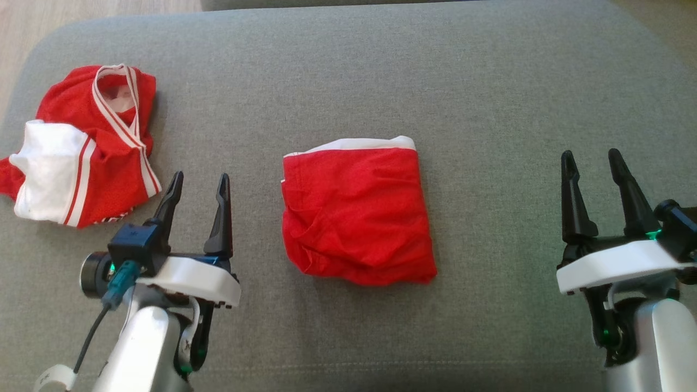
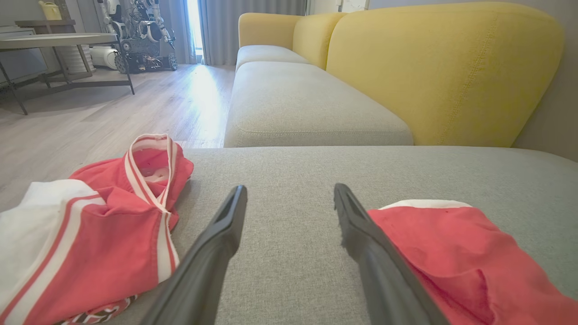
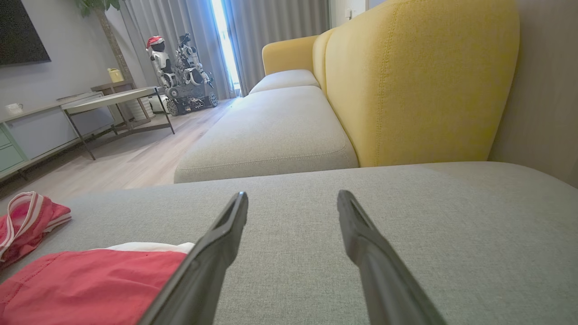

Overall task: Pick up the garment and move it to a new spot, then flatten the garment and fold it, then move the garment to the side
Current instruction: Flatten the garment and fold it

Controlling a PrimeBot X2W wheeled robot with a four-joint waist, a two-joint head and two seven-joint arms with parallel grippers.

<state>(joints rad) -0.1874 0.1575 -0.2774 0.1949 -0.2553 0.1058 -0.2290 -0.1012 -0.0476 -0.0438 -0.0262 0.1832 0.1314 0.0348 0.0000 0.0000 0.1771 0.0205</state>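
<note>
Left gripper (image 1: 200,177) and right gripper (image 1: 591,154), jaws spread, flank the folded red cloth garment (image 1: 356,212) centred on the grey fabric cushion (image 1: 381,71); we judge the left nearer.

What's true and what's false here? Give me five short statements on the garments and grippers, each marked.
1. The folded red garment lies on the grey cushion. True.
2. The left gripper is shut on that garment. False: it is open and holds nothing.
3. The red-and-white jersey lies crumpled on the robot's left of the folded garment. True.
4. The right gripper holds the jersey. False: it is open and empty, over bare cushion on the far side of the folded garment.
5. The sofa back is blue. False: it is yellow.
</note>
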